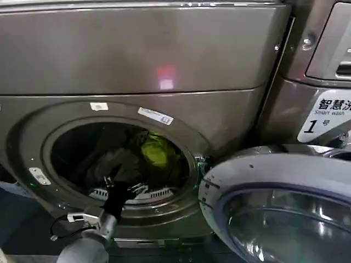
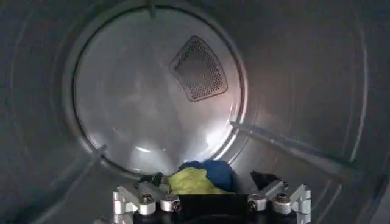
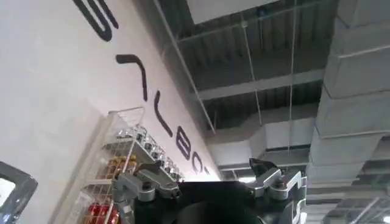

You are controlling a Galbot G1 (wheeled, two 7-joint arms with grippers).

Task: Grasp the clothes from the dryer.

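Observation:
The dryer [image 1: 164,55] is the bronze-grey front-loader with its round port open. Inside lie the clothes [image 1: 155,150]: a lime-green piece among dark ones. My left arm reaches through the port, and its gripper [image 1: 113,182] hangs low at the front of the drum. In the left wrist view the left gripper [image 2: 207,180] is open, with lime-green clothes [image 2: 192,182] and a blue piece [image 2: 217,172] lying between and just beyond its fingers. My right gripper [image 3: 204,167] points up at the ceiling, open with nothing in it.
The dryer's grey-rimmed glass door [image 1: 274,208] stands swung open at the right front. A like machine with a Smart wash label [image 1: 323,115] stands to the right. The drum's back wall has a perforated vent [image 2: 199,68]. A shelf of bottles [image 3: 122,164] hangs on a wall.

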